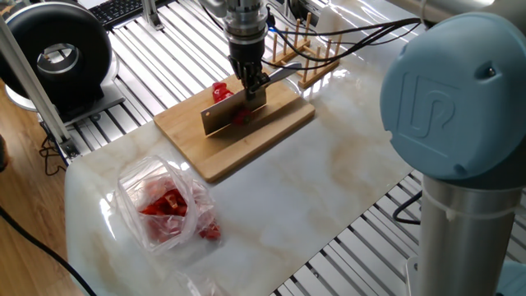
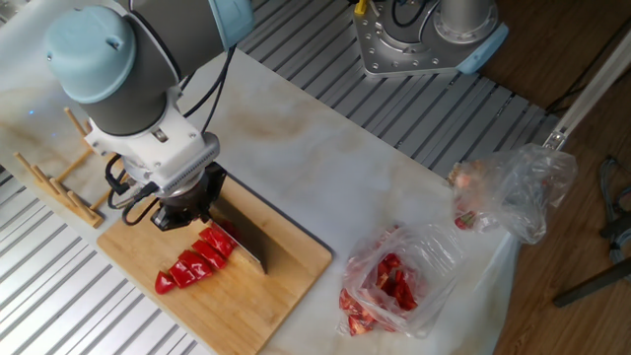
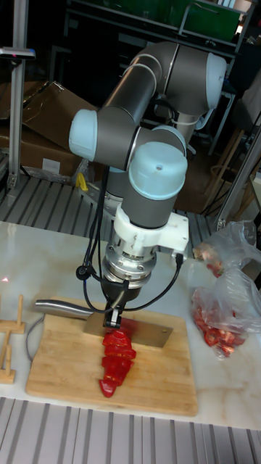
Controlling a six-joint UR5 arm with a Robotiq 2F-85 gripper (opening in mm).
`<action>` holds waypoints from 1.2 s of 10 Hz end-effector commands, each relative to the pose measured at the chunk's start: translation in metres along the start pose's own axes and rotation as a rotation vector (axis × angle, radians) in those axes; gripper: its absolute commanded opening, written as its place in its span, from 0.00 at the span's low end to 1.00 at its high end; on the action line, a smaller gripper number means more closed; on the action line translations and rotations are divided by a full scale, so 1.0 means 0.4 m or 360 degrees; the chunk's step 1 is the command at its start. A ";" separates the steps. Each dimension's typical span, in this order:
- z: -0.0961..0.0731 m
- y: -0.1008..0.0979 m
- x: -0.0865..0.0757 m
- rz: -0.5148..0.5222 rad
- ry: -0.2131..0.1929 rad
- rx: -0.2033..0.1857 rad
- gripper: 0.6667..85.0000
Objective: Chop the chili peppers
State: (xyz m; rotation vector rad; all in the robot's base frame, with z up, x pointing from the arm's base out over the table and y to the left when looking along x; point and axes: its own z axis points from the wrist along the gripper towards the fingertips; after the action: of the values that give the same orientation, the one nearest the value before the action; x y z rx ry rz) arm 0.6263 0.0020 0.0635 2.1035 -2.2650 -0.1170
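Observation:
The chili peppers [image 2: 193, 264] lie on the wooden cutting board [image 2: 288, 278] as a row of red slices, also visible in the tall fixed view [image 3: 116, 359]. My gripper [image 2: 190, 209] is shut on the top of a knife's broad blade, next to the handle; the blade stands on edge across the far end of the chili row. From the opposite side, the blade [image 1: 226, 117] hides most of the chili peppers [image 1: 219, 90]; my gripper [image 1: 251, 82] points straight down over the board [image 1: 222, 160]. The knife handle [image 3: 61, 308] sticks out on the wooden rack side of the gripper [image 3: 116, 310].
A see-through plastic bag with red pieces [image 1: 168, 205] lies on the marble table near the board's end, seen also from the other side [image 2: 394, 281]. A second crumpled bag [image 2: 513, 187] sits by the table edge. A wooden rack [image 1: 308, 49] stands behind the board.

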 end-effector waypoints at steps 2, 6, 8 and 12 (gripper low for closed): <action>-0.010 0.006 -0.031 -0.0002 -0.0114 -0.0026 0.01; -0.007 -0.002 -0.071 0.0026 -0.0140 -0.0012 0.01; 0.003 0.000 -0.103 0.0046 -0.0168 -0.0001 0.01; -0.002 -0.007 -0.095 0.0041 -0.0117 0.0007 0.01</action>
State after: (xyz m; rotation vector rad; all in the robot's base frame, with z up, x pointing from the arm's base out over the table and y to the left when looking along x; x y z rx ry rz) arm 0.6293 0.0364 0.0625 2.1095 -2.3253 -0.1981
